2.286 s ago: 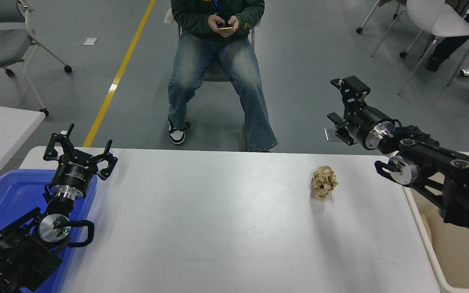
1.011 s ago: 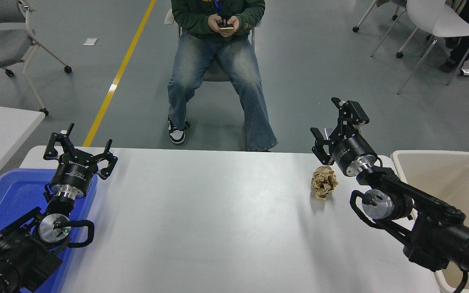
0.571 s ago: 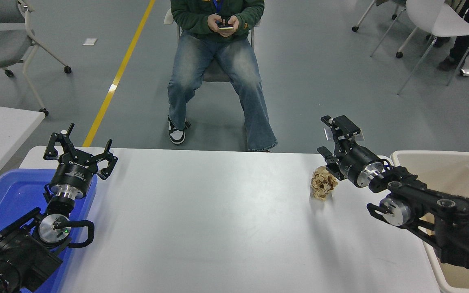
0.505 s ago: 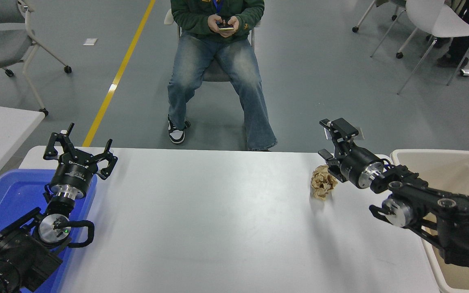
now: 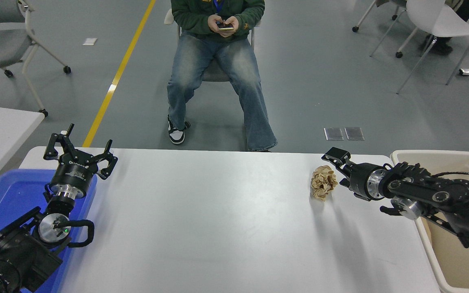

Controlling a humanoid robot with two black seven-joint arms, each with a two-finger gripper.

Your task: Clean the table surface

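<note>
In the head view, a crumpled brown paper ball (image 5: 323, 182) is seen on the table surface (image 5: 226, 219), toward its far right part, and the right gripper (image 5: 338, 169) is brought low just to the right of the ball with its fingers apart, probably so that the ball can be taken between them. Right of the ball, beyond the table edge, a beige bin (image 5: 442, 156) is placed, apparently to receive such waste, and nothing can be made out inside it. Far to the left of the ball, the left gripper (image 5: 79, 152) is parked with spread fingers above a blue tray (image 5: 2, 195), in which no objects are seen.
</note>
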